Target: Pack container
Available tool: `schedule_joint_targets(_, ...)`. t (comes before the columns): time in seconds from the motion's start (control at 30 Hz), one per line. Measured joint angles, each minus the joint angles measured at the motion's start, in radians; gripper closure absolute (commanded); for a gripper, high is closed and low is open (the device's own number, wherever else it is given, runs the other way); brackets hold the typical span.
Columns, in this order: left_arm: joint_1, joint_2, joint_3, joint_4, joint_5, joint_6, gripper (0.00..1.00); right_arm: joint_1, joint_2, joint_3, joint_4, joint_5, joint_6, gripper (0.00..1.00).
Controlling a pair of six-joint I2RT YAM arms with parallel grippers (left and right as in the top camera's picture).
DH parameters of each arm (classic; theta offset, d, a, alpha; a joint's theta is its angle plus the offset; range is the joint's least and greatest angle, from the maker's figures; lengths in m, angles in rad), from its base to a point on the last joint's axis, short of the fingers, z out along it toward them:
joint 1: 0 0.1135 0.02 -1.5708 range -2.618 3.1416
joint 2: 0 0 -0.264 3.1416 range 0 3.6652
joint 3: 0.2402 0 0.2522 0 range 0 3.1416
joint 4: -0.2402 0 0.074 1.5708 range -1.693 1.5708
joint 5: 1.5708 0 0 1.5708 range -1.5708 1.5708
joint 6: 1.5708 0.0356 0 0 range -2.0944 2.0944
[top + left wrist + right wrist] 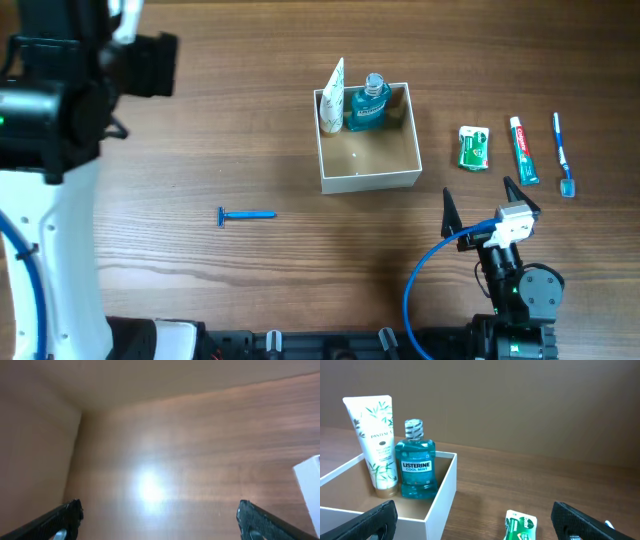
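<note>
Currently both hands are wide open and empty: right hand (477,188), left hand (160,510). Container (368,181) sits mid-tabletop (250,120), ahead-left of the right hand. Upright inside: one shampoo tube (333,97), one mouthwash bottle (367,103). Loose just ahead of the right hand: one green pack (473,147), one toothpaste (523,150), one toothbrush (563,153), the last two pointing lengthwise away from the robot. One razor (246,215) lies crosswise on the left, probably the left arm's.

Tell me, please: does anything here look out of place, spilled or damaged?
Nothing is spilled or damaged. Only the blue razor lies alone, left of the container, far from the green packet, toothpaste and toothbrush lined up on its right.
</note>
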State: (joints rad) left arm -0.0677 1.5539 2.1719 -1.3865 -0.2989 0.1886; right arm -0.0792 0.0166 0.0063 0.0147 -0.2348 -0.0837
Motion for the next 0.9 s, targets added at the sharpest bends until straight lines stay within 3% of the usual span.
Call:
schedule_joint_targets(0.3,0.248,0.000,0.000,-0.110,-0.003,-0.211,0.00,0.000,0.000,0.000,0.000,0.000,0.000,0.00)
schedule_joint_targets(0.67,0.478,0.033,0.000,-0.105,0.005,-0.254,0.00,0.000,0.000,0.000,0.000,0.000,0.000,0.00)
schedule_joint_targets(0.9,0.537,0.131,0.000,-0.068,0.030,-0.255,0.00,0.000,0.000,0.000,0.000,0.000,0.000,0.00)
